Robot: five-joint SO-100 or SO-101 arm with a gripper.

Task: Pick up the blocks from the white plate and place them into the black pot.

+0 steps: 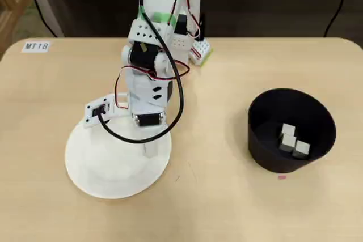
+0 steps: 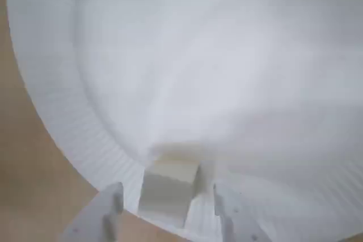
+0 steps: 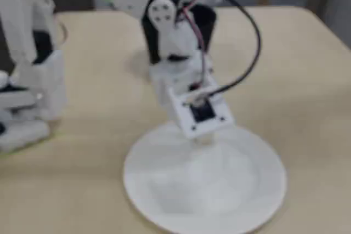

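Note:
The white plate (image 1: 96, 168) lies at the left of the table in the overhead view and fills the wrist view (image 2: 227, 55). One pale cream block (image 2: 170, 182) sits near the plate's ribbed rim. My gripper (image 2: 169, 192) is open, with one finger on each side of the block and a small gap on both sides. In the overhead view the gripper (image 1: 150, 150) points down over the plate's right part. The black pot (image 1: 255, 134) stands at the right with three blocks (image 1: 292, 140) inside. The fixed view is blurred and shows the gripper (image 3: 202, 140) low over the plate (image 3: 247, 190).
The arm's base (image 1: 170, 4) stands at the table's back edge with a small striped part (image 1: 198, 52) beside it. A label reading MT18 (image 1: 37, 46) is stuck at the back left. A small pink mark (image 1: 282, 177) lies in front of the pot.

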